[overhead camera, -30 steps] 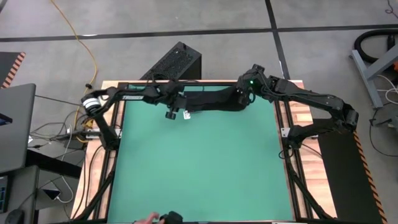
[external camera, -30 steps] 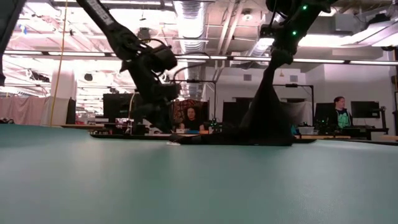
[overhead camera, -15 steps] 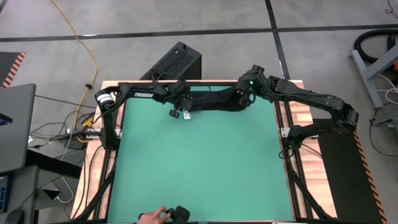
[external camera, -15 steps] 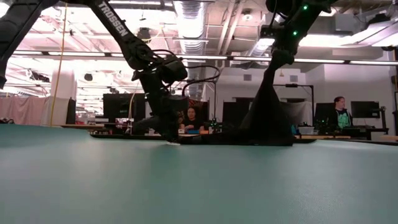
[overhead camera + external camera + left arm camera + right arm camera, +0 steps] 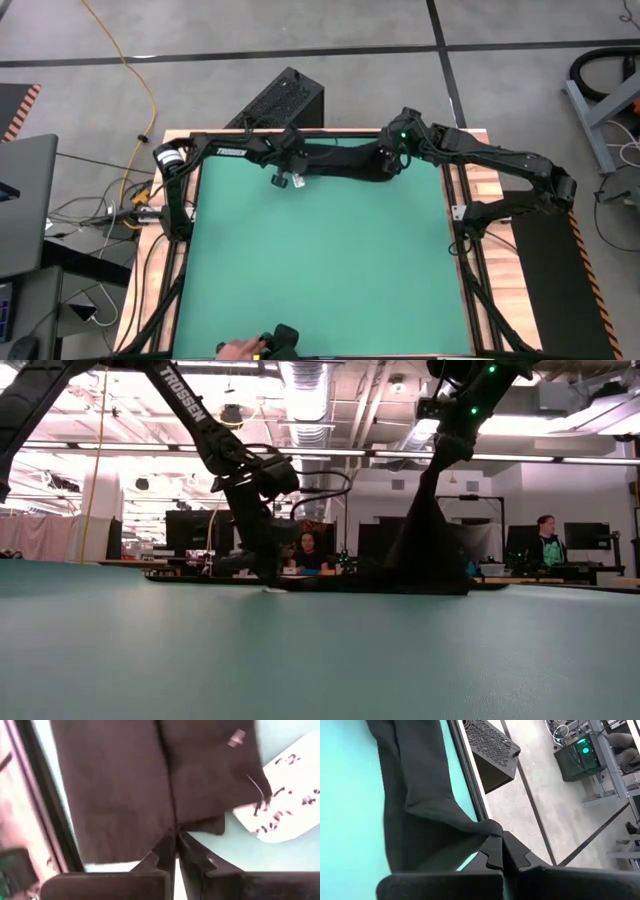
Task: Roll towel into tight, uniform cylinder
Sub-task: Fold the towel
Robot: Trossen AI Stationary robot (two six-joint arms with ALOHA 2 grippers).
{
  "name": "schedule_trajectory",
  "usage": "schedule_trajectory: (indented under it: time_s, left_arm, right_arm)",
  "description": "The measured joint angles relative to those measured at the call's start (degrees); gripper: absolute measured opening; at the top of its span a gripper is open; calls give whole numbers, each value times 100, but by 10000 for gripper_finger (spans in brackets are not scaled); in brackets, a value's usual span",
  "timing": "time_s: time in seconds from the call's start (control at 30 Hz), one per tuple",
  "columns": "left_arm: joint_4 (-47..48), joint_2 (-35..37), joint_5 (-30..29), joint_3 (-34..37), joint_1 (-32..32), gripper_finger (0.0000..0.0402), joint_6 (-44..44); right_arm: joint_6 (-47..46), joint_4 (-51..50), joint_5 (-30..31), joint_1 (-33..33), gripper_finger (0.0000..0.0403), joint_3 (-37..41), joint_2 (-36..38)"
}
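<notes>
A green mat [image 5: 320, 260] covers my counter [image 5: 480, 190], whose wooden edge shows at the sides. Beyond the far edge, a black ribbed box [image 5: 283, 100] stands on the floor (near a yellow cable [image 5: 140, 80]). A person's hand [image 5: 238, 349] shows at the near edge. Seated people [image 5: 548, 545] occupy the room behind.

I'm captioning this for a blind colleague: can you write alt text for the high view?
Seen from above, a black towel lies stretched along the far edge of a green mat, held at each end by a robot arm: the left pincer near its white tag, the right pincer lifting the other end. A person's hand shows at the near edge.
</notes>
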State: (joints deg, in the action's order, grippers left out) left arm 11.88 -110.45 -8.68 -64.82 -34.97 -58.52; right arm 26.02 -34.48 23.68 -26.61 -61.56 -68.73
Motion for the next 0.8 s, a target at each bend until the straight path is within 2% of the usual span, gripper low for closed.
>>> schedule_trajectory:
  time_s: [0.23, 0.63, 0.8]
  left_arm:
    - [225, 204, -948, -23, 17, 0, 222]
    - [1941, 1282, -847, -575, 374, 0, 1750]
    - [2819, 1802, -390, -571, 670, 0, 2566]
  right_arm:
    - [-7, 0, -4, 44, 5, 0, 0]
    - [-144, -211, 19, 316, 4, 0, 0]
    - [-346, -425, 24, 533, 4, 0, 0]
